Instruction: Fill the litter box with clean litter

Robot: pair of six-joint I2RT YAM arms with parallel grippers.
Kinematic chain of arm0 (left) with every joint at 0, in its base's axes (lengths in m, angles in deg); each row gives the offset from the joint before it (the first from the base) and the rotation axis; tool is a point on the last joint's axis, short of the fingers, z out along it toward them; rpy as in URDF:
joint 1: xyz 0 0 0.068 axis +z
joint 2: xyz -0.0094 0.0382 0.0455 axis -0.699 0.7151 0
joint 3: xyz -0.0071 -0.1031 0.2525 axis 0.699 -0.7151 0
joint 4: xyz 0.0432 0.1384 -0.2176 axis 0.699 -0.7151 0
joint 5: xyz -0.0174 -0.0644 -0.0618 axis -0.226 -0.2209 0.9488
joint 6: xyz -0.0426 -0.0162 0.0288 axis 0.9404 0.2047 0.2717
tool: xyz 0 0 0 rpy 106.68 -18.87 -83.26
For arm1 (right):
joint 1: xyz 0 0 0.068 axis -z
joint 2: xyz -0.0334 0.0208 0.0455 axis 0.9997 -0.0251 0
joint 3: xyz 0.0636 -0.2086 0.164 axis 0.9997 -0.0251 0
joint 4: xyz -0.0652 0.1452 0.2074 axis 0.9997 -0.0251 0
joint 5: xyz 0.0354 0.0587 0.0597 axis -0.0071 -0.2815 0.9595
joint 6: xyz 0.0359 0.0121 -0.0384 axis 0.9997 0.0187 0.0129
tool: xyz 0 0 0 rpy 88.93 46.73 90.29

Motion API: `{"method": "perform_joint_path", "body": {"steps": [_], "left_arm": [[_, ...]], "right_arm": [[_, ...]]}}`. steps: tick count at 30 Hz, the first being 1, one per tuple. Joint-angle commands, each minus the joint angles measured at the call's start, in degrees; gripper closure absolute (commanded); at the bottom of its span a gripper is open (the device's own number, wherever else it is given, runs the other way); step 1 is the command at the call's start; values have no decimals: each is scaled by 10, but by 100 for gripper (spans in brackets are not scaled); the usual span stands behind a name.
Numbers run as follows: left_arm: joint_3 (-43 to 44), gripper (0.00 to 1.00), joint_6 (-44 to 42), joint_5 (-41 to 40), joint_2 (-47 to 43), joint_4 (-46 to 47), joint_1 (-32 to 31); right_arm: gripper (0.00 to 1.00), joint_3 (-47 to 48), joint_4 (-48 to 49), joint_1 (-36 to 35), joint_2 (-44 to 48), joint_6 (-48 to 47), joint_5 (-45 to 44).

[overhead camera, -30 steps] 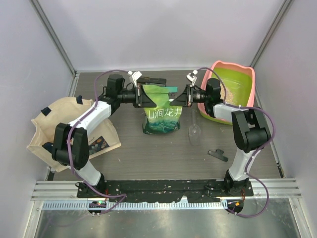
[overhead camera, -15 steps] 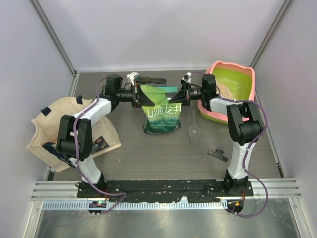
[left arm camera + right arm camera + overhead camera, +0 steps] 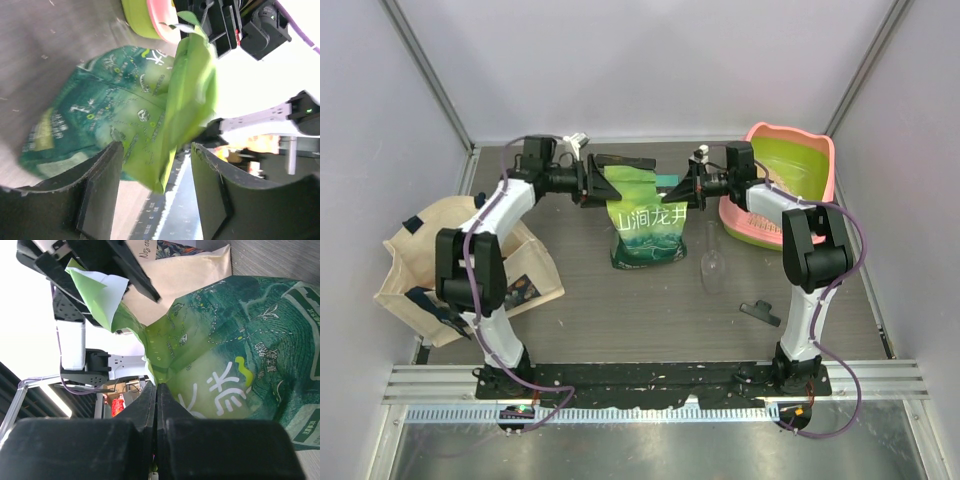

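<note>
Litter box (image 3: pixel 812 146) sits at the far right of the table (image 3: pixel 620 320), pink rim and green basin open upward. A pale patch in the basin beside the right forearm looks to us like clean litter (image 3: pixel 778 184), a thin showing only. The green bag (image 3: pixel 648 232) stands mid-table, well left of the box, top edge raised between both arms. Right fingers (image 3: pixel 125 440) are pressed together on the bag's upper edge. Left fingers (image 3: pixel 97 187) stand apart with the bag's folded corner lying loose between them, not pinched. We judge the step in hand to be opening or readying the bag, with the fill barely begun. The next move calls for the left fingers to take a new hold on the bag's top, nearer the right fingers, then for both arms to carry the mouth over the basin and tip it. Beige tote bag (image 3: pixel 430 250) lies far left, out of the way. Clear scoop (image 3: pixel 712 268) lies just right of the bag, close to the carrying path. Small black clip (image 3: pixel 761 311) lies nearer the right base, apart from everything.
</note>
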Motion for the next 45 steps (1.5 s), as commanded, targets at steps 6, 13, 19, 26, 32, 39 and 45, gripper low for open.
{"method": "perform_joint_path", "body": {"steps": [6,13,19,26,32,39,45], "left_arm": [[110,23,-374,-105,-151,-152,14],[96,17,-814,-175,-206,-236,-135],[114,17,-909,-196,-129,-223,-176],[135,15,-947,-221,-77,-217,-178],[154,15,-931,-222,-30,-247,-178],[197,20,-944,-212,14,-345,-173],[198,31,-875,-187,22,-346,-165]], "right_arm": [[99,34,23,16,37,16,47],[99,31,56,16,37,18,51],[99,20,97,16,40,39,62],[99,3,127,17,49,51,70],[99,-1,142,16,48,58,78],[99,4,157,17,44,86,91],[99,6,71,18,50,56,91]]}}
